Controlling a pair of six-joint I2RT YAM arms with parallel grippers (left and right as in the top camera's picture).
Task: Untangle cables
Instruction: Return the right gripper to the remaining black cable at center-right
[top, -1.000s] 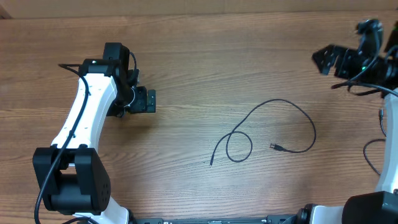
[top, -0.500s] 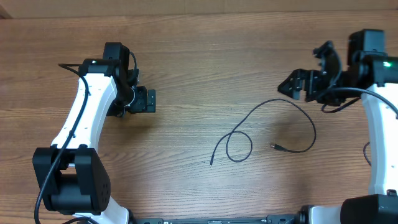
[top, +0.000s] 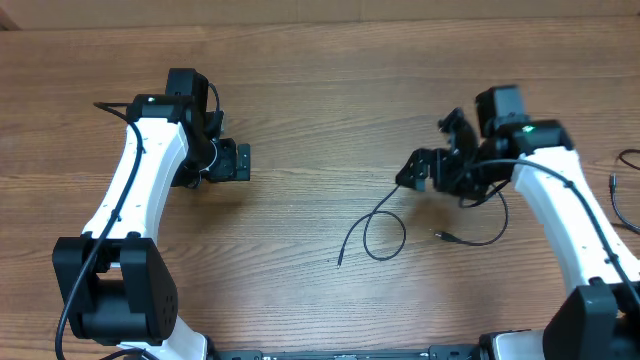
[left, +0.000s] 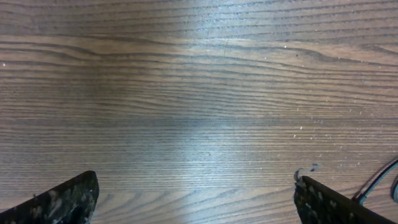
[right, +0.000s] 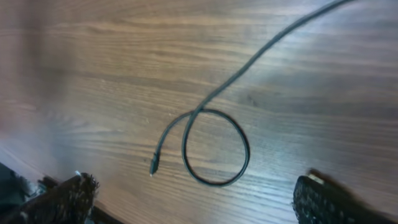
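Gaping empty, both jaws; cable (right: 198, 111) loop in right wrist view, left just table (left: 199, 93)

The left gripper (left: 196, 202) hangs over a wooden table (left: 199, 93), its jaws spread wide. Only the two dark, scuffed fingertips (left: 62, 202) show, one in each lower corner of the picture. Between them there is bare wood, brown with fine grain running across and a pale sheen in the middle. A thin dark wire (left: 380, 182) curves in beside the fingertip on the right-hand side.
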